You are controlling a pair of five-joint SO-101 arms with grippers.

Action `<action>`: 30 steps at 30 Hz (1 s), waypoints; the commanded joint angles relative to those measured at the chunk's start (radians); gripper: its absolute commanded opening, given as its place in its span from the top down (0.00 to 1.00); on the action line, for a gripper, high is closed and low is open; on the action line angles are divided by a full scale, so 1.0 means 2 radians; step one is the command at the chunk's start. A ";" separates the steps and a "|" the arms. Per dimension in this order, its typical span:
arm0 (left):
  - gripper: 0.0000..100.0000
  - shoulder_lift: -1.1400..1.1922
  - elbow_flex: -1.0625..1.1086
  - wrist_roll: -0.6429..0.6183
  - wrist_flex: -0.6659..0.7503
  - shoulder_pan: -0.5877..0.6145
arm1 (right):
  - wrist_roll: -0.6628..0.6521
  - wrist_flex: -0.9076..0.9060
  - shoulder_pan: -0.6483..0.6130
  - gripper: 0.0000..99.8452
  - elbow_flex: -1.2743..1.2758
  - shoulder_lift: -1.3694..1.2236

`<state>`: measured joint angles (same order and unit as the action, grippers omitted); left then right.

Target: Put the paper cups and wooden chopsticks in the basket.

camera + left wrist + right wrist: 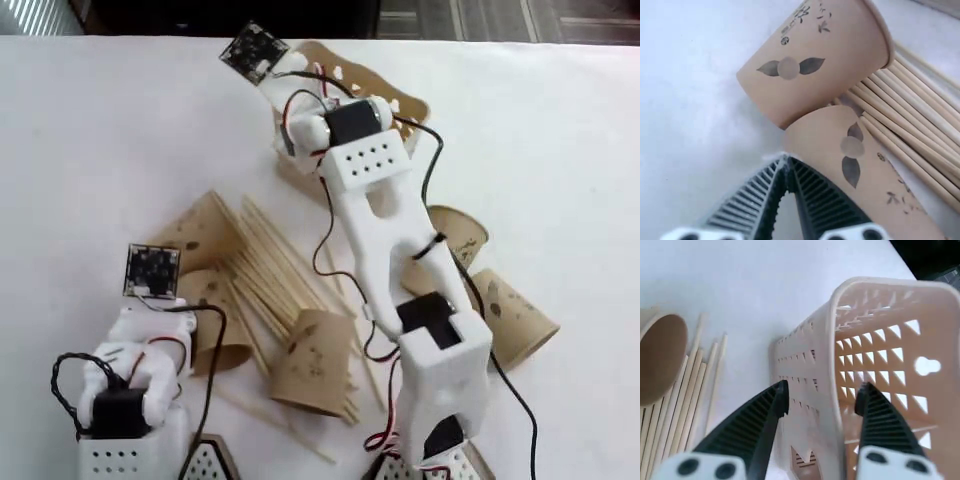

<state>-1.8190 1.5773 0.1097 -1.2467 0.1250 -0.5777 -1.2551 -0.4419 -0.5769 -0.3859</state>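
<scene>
The basket [890,286] is cut off in my right wrist view before its floor, so I cannot tell what it holds. From above, my right arm [385,240] lies over most of it, leaving a strip of perforated rim past my wrist. The tips of my left pincer [786,165] are tucked under my own wrist from above, and the nearest cup [855,165] runs out of frame. My right pincer [822,395] is released, fingers spread with the basket's near wall between them, one on the outer side and one over the inside; whether either touches the plastic I cannot say. My left pincer is clenched on nothing, its tips meeting just short of the nearest cup, which lies on its side with a second cup [810,65] touching it just beyond. The basket stands near the far edge of the table [90,150], and bare white surface opens to my left pincer's outer side. The wooden chopsticks [270,270] lie in a loose heap between my two pincers, running past both cups ahead of the left one. A middle cup [312,360] rests on the heap beside my right arm, and two more cups [515,315] lie on that arm's other side, one partly hidden by it.
</scene>
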 commanded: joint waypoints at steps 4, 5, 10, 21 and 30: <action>0.98 -0.001 0.008 0.004 0.009 0.005 | -0.085 -0.061 -0.004 0.98 -0.051 0.004; 0.98 -0.001 0.008 0.004 0.009 0.004 | -0.093 -0.079 -0.003 0.97 -0.060 0.004; 0.98 -0.001 0.008 0.004 0.009 0.004 | -0.150 -0.162 -0.004 0.98 -0.099 0.003; 0.98 -0.001 0.008 0.004 0.009 0.005 | -0.234 -0.229 0.000 0.98 -0.126 0.003; 0.98 -0.001 0.008 0.004 0.010 0.005 | -0.107 -0.228 0.026 0.70 -0.214 0.012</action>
<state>-1.8282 1.5942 0.1097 -1.2436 0.1281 -0.8677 -1.7077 -0.4250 -0.8807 -0.3936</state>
